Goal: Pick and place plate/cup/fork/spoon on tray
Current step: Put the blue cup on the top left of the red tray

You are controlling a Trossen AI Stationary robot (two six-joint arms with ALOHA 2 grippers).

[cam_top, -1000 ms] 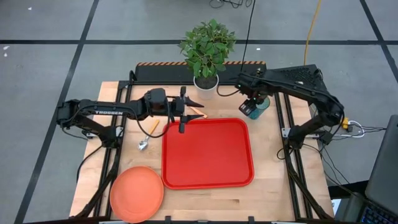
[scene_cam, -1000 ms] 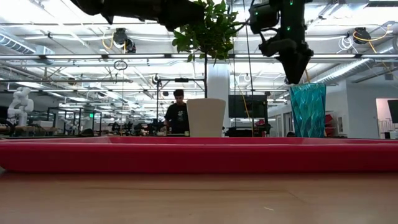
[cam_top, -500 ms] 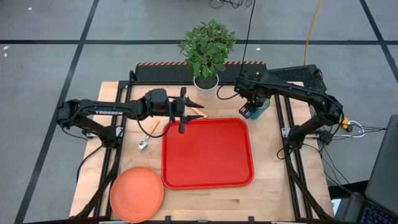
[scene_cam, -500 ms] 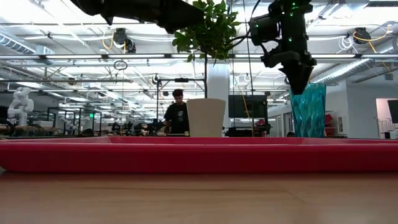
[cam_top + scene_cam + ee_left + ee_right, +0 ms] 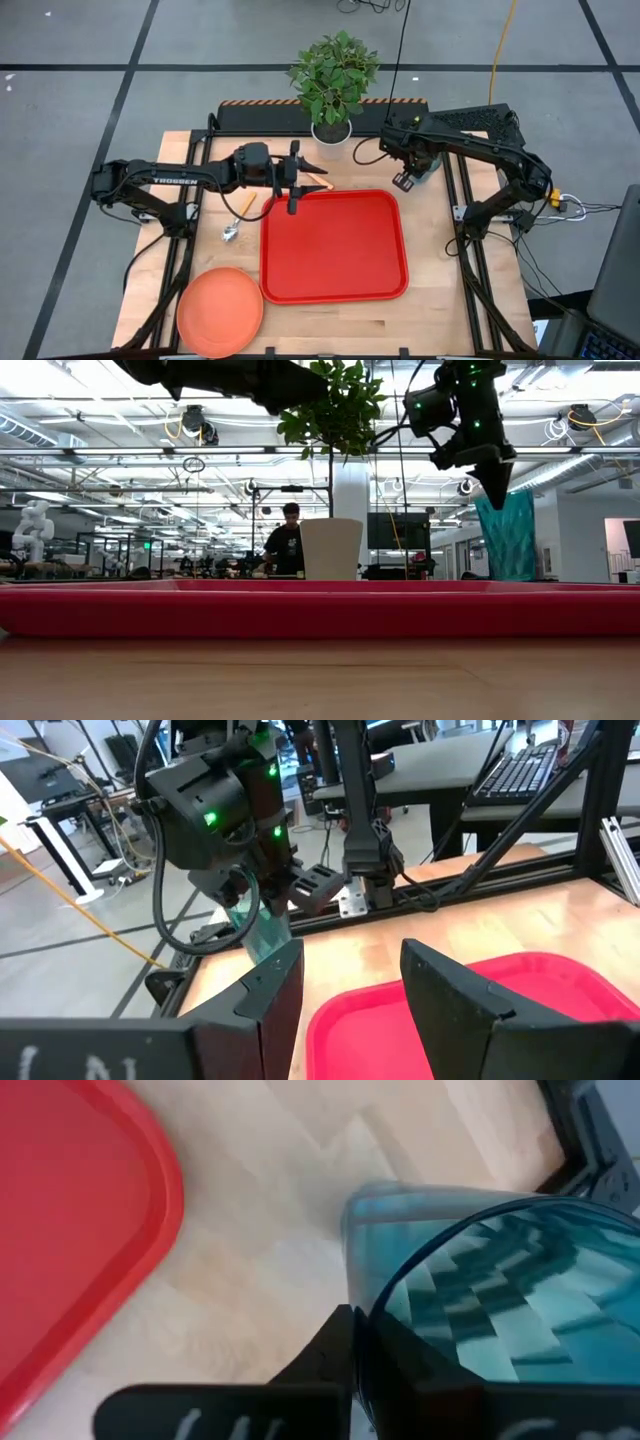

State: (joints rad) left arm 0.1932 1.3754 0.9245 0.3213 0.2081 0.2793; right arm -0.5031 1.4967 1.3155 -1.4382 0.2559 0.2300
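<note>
The small teal-blue translucent cup (image 5: pixel 480 1270) is clamped at its rim between the closed fingers of the right gripper (image 5: pixel 407 178), just beyond the far right corner of the large red rectangular plastic tray (image 5: pixel 335 246). In the low view the cup (image 5: pixel 510 535) is seen tilted beneath that gripper (image 5: pixel 497 487). The left gripper (image 5: pixel 292 177) is held with its fingers apart over the tray's far left corner. The round orange-salmon plastic plate (image 5: pixel 220 311) is left on the wooden table (image 5: pixel 440 300), well apart from both grippers.
</note>
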